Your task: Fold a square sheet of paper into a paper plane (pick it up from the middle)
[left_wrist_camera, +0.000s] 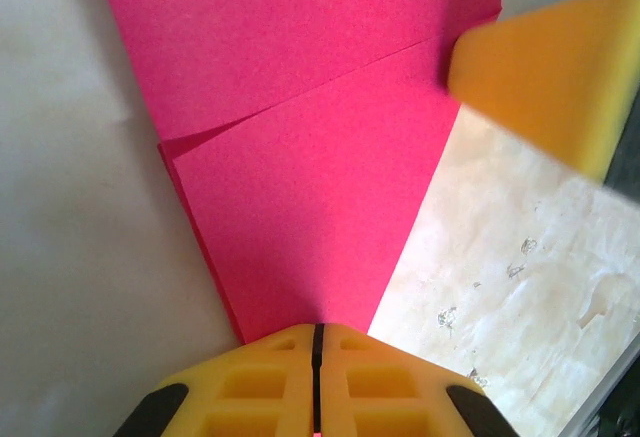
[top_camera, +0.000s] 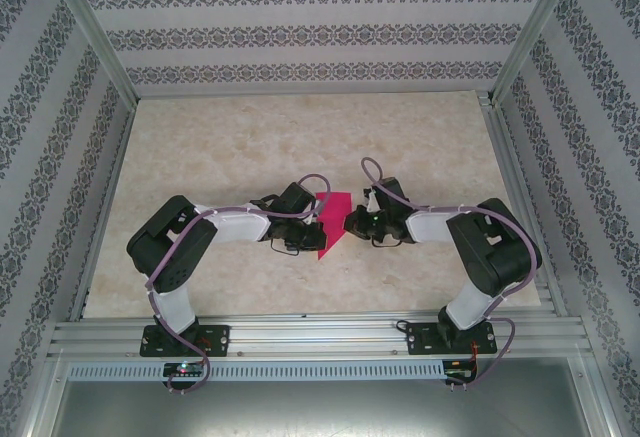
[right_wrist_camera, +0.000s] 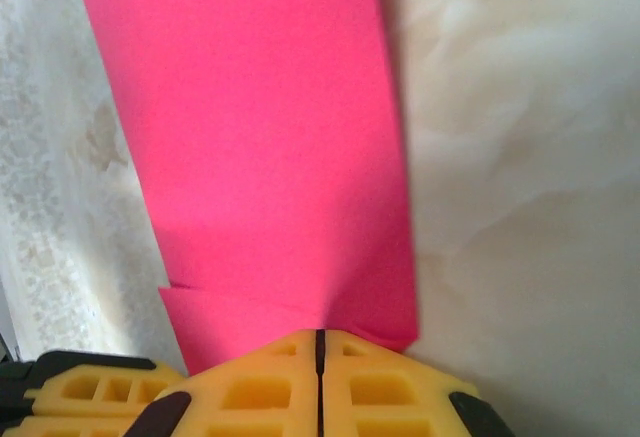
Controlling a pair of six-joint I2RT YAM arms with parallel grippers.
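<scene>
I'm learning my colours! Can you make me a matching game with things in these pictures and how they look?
Things:
1. paper
2. left claw
3. table
4. wall

Looks:
A. yellow
B. flowery stripes
C. pink
D. marbled beige

Pairs: 1-C, 2-A, 3-D, 4-B
</scene>
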